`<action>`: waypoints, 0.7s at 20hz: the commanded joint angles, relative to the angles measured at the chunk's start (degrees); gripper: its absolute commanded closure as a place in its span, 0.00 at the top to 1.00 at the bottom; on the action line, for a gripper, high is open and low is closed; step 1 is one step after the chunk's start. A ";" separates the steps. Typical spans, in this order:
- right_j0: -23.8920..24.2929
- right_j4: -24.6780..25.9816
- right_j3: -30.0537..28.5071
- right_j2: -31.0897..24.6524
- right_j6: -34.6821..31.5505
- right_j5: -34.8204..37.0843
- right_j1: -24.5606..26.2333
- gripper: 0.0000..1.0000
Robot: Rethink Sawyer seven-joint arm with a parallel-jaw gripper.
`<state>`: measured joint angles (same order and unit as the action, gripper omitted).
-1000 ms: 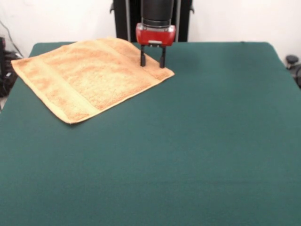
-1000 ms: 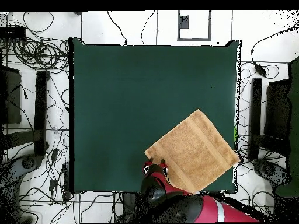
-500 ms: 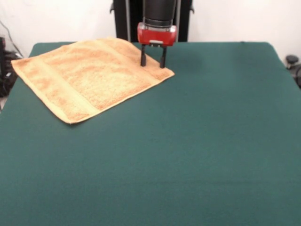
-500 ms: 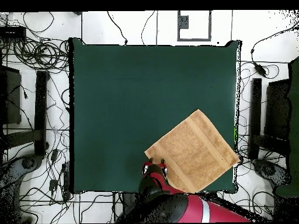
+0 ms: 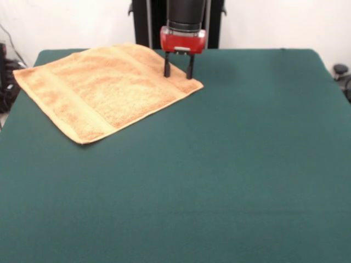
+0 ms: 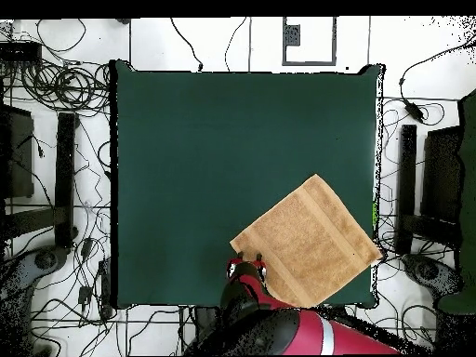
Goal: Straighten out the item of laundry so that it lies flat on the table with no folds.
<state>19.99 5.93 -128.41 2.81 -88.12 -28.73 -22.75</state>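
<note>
The orange-tan towel (image 5: pixel 101 87) lies spread flat at the far left of the dark green table (image 5: pixel 219 164), turned like a diamond, with woven bands near two edges. In the overhead view the towel (image 6: pixel 309 240) sits at the lower right, one corner reaching the table's right edge. My gripper (image 5: pixel 178 72) hangs open over the towel's right corner, its two black fingers (image 5: pixel 166 69) apart and just above the cloth, holding nothing. It shows in the overhead view (image 6: pixel 248 267) at the towel's left corner. No label shows.
The robot's pedestal (image 5: pixel 175 16) stands behind the table's far edge. Cables and stands (image 6: pixel 56 186) lie on the floor around the table in the overhead view.
The gripper has stayed at the towel's corner since a second ago. The towel has not moved.
</note>
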 commanded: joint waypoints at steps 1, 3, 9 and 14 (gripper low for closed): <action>-3.38 -6.52 10.81 -8.74 -16.55 -1.03 8.00 1.00; -3.42 -6.68 10.96 -8.89 -16.69 -1.15 8.11 1.00; -3.50 -6.98 11.01 -9.23 -17.04 -1.18 8.17 1.00; -4.74 -9.29 10.23 -9.64 -18.13 -0.50 7.24 1.00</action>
<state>19.53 5.12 -128.46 2.93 -88.12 -28.77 -22.74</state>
